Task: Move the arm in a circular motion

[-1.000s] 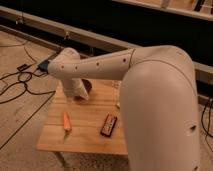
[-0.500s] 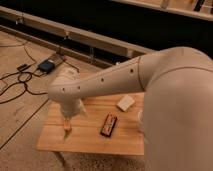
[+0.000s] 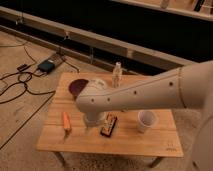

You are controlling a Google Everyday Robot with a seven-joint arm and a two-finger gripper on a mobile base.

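Note:
The large cream-white arm (image 3: 145, 92) reaches in from the right across the wooden table (image 3: 150, 142), with a row of small dark holes along its segment. Its rounded joint (image 3: 95, 99) hangs over the table's middle left. The gripper (image 3: 93, 120) points down below that joint, well above the tabletop between an orange carrot-like item (image 3: 66, 120) and a dark snack bar (image 3: 108, 125). It is mostly hidden by the arm.
A white cup (image 3: 147, 120) stands right of the snack bar. A clear bottle (image 3: 117, 74) and a dark red bowl (image 3: 76, 86) sit at the table's back. Cables (image 3: 20, 85) and a dark box (image 3: 47, 65) lie on the floor to the left.
The arm's joint has swung to the right and nearer over the table. The view now takes in the whole table, with the bowl, bottle and cup showing.

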